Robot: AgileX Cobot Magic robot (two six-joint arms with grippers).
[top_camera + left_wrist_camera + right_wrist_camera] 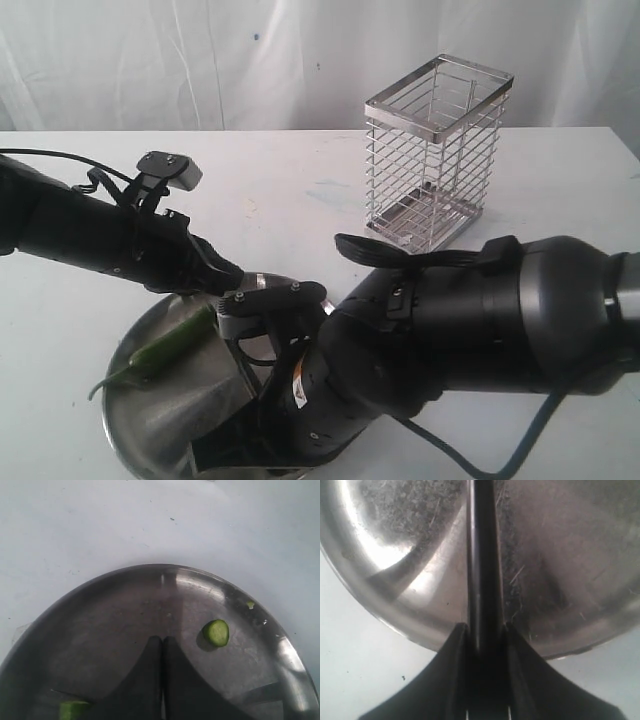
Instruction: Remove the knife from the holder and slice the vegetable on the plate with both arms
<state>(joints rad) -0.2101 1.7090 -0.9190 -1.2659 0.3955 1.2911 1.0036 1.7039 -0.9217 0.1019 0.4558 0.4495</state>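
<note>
Cloth (150,60) first: white folds hang behind a white worktop (300,190), and we see the wire holder (438,150) upright at the back, well apart from the action. Nearer us the steel plate (150,410) carries the green chili (172,343), lying on its far left part. The left arm (80,235) reaches in low, its tip just beside the chili's thick end. The right arm (520,310) sprawls across the front. Its bulk blocks the plate's near right part, and we cannot make out the blade from here.

Over to the left wrist view. We have the left jaws pressed tight together with nothing between them, low over the plate (100,620). One round slice (216,632) lies just beside them, a cut green piece (74,710) sits on their other side, and a tiny scrap (250,604) is near the rim.

Right wrist view now. The right jaws are narrow, clamped on the knife (482,555), whose dark blade runs straight out from them, edge-on, over the scratched plate (560,555). We cannot tell whether it touches the steel. Pale worktop (360,680) shows past the rim.
</note>
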